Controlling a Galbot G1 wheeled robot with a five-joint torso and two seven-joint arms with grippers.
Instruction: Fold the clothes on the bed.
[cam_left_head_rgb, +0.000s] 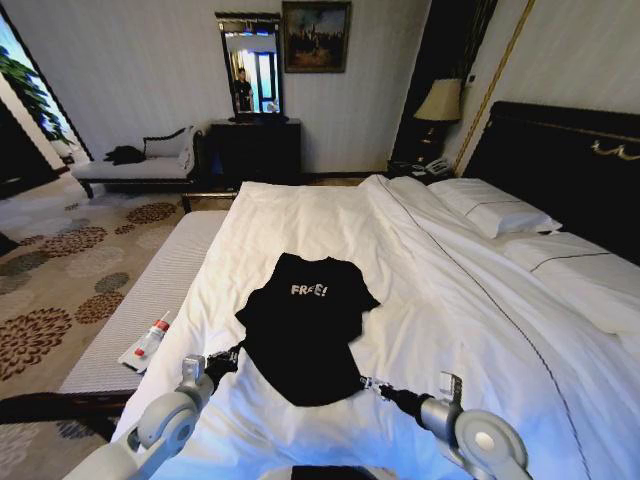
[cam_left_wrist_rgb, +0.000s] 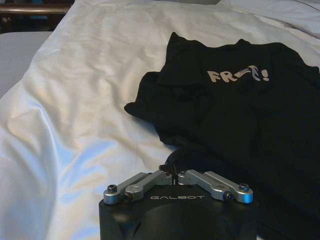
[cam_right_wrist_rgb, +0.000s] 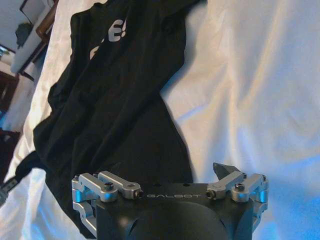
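We face the bed (cam_left_head_rgb: 470, 300), a wide double bed with a white duvet, white pillows (cam_left_head_rgb: 495, 205) toward the dark headboard (cam_left_head_rgb: 565, 160) on our right, and a grey padded bench (cam_left_head_rgb: 140, 320) along its left side. Beyond it, by the far wall, stand a pale chaise (cam_left_head_rgb: 135, 165) and a dark dresser with a mirror (cam_left_head_rgb: 250, 65).

The black T-shirt (cam_left_head_rgb: 305, 325) lies spread on the duvet in the near middle of the bed, chest up, its white "FREE!" lettering (cam_left_head_rgb: 309, 290) readable, collar pointing away from us and hem toward us. The fabric is rumpled, with one sleeve bunched on the left side.

Our left gripper (cam_left_head_rgb: 222, 362) sits at the shirt's near left corner; from the left wrist camera its fingers (cam_left_wrist_rgb: 172, 176) are drawn together with a small dark fold of the hem pinched between them. Our right gripper (cam_left_head_rgb: 372, 385) sits at the near right corner of the hem; from the right wrist camera its fingers (cam_right_wrist_rgb: 222, 172) stand wide apart, the black cloth lying between and under them, and we see no grip on it.

A small bottle with a red cap (cam_left_head_rgb: 150, 340) lies on the bench.
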